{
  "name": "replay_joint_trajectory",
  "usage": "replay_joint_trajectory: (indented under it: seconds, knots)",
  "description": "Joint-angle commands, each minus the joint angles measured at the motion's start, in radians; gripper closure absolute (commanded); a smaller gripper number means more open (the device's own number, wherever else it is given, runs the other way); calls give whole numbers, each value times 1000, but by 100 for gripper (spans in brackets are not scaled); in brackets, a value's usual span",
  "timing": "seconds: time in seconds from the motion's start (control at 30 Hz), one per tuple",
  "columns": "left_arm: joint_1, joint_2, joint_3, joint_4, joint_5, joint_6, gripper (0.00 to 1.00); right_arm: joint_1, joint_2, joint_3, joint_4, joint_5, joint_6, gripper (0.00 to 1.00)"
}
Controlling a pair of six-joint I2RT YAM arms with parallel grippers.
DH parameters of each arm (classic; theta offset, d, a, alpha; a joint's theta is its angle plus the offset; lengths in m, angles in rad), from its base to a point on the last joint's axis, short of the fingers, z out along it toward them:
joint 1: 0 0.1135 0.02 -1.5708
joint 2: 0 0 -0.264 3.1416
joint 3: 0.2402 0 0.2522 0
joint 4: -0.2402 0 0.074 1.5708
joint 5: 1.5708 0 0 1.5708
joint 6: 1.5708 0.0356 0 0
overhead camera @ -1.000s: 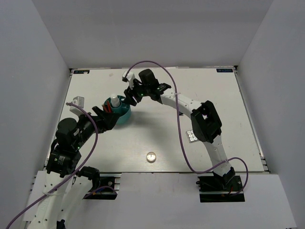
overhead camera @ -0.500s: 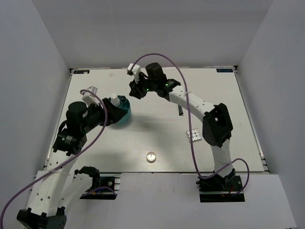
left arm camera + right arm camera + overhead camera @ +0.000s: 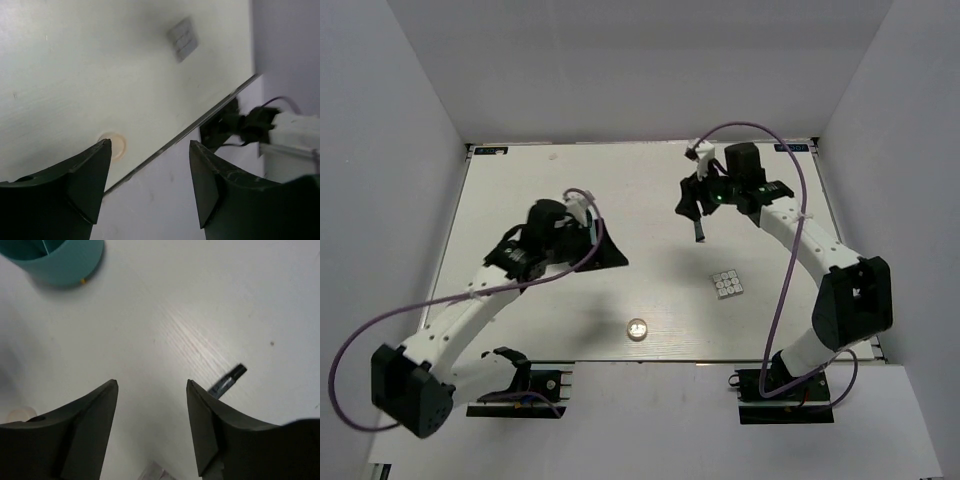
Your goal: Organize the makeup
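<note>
Table [image 3: 650, 190]: white top, walled on left, far and right sides; arm bases sit at its near edge

Left arm [image 3: 470, 300]: reaches from the near-left corner in toward the middle of the table, purple cable looping along it; in the top view its wrist covers the spot left of centre

Right arm [image 3: 810, 240]: rises from the near-right base, elbow by the right edge, forearm running left along the far-right part of the table

Left pincer [image 3: 148, 150]: jaws apart, nothing between them; hangs over bare table with the near edge in its view

Right pincer [image 3: 151, 385]: jaws apart, nothing between them; held above the table, clear of the surface

Teal holder [image 3: 55, 260]: round, upright, seen only in the right wrist view, at upper left; contents not readable from here

Palette [image 3: 727, 285]: square with small pale pans, flat on the table right of centre, nearer than the right pincer, apart from everything else

Black tube [image 3: 701, 232]: short, lying flat on the table just near of the right pincer, not touched

Jar [image 3: 637, 328]: tiny, round, clear, alone at mid-table close to the near edge, well apart from the palette; shows beside the left finger [image 3: 75, 180] in the left wrist view
</note>
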Motion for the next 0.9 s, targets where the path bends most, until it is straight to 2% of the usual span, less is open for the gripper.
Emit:
replay_joint_trajectory:
  seconds: [0.0,0.03,0.17,0.27,0.37,0.43,0.53,0.6,0.7,0.87]
  knots:
    - [-162,150,60,-36,-87,34,26,-45,-109,-83,-66,-78,-12,30]
    - [-163,151,61,-55,-88,42,26,-53,-128,-103,-73,-78,-12,29]
    - [-345,318,156,-150,-247,57,17,-114,-215,-175,-117,-98,-27,25]
    - [-423,350,159,-177,-331,35,12,-158,-241,-215,-177,-114,-32,26]
    - [-474,377,134,-162,-384,-1,8,-197,-249,-250,-238,-156,-35,32]
    - [-523,419,128,-147,-425,-28,7,-217,-251,-267,-258,-185,-32,42]
    - [-591,505,185,-179,-546,-79,7,-237,-277,-303,-258,-199,-32,46]
    - [-631,576,250,-231,-621,-116,7,-245,-286,-315,-257,-197,-37,45]
    - [-655,657,330,-292,-694,-146,7,-254,-300,-318,-255,-173,-46,39]
    - [-665,691,389,-335,-744,-171,7,-265,-309,-327,-246,-138,-46,35]
